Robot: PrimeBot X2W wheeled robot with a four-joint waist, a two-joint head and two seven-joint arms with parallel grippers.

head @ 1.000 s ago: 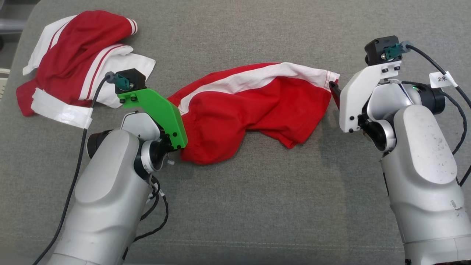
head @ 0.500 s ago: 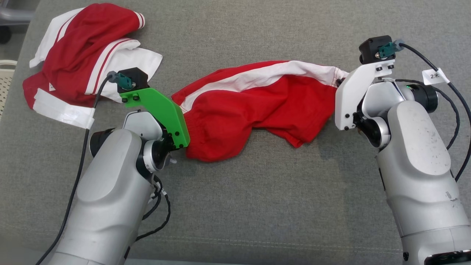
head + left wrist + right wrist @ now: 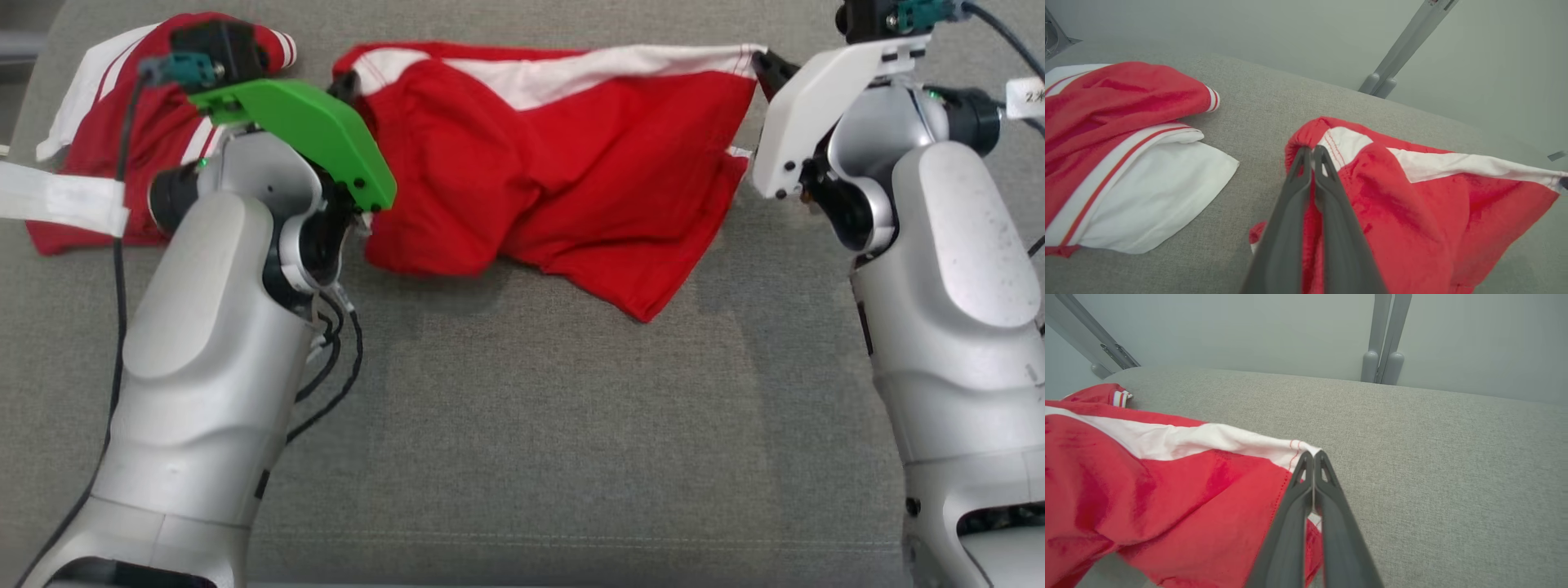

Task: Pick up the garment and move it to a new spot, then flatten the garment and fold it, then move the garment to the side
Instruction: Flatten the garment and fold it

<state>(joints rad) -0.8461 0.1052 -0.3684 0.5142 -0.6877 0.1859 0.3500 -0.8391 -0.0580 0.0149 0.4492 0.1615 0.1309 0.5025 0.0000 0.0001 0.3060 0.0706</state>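
Note:
The garment (image 3: 563, 155) is a pair of red shorts with a white band along its top edge, stretched between both arms and hanging above the grey cushion. My left gripper (image 3: 347, 82) is shut on its left corner; in the left wrist view the fingertips (image 3: 1312, 153) pinch the red and white hem of the garment (image 3: 1412, 196). My right gripper (image 3: 767, 65) is shut on the right corner, and the right wrist view shows that gripper (image 3: 1313, 457) clamping the white band of the garment (image 3: 1167, 477).
A second red and white garment (image 3: 106, 131) lies crumpled at the far left, partly behind my left arm, and appears as that pile (image 3: 1114, 155) in the left wrist view. The grey cushion (image 3: 531, 408) spreads wide toward me. Grey metal posts (image 3: 1386, 339) stand beyond its far edge.
The right gripper closed on the shorts' right corner. Both arms then rose and moved away from me, lifting and stretching the shorts. The head view has shifted as well.

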